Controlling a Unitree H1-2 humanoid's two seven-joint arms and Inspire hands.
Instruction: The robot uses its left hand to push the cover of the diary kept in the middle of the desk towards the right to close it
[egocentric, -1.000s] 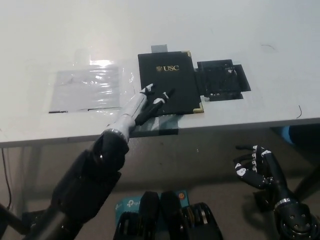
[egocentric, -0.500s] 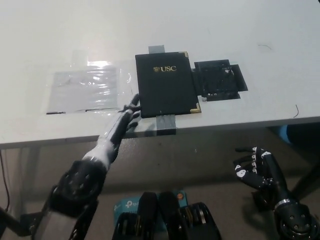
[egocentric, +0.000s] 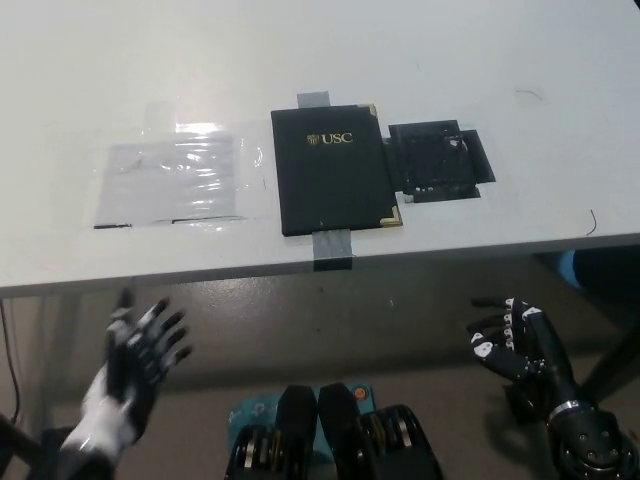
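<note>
One closed diary (egocentric: 333, 170), two hands free

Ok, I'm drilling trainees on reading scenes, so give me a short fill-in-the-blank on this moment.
1. The diary lies ____ on the desk, its cover up.
2. The gold letters on its cover read ____.
3. The left robot hand hangs below the desk edge, its fingers ____.
4. The right robot hand rests at the lower ____ of the view.

Missing words: closed; USC; apart; right
</note>
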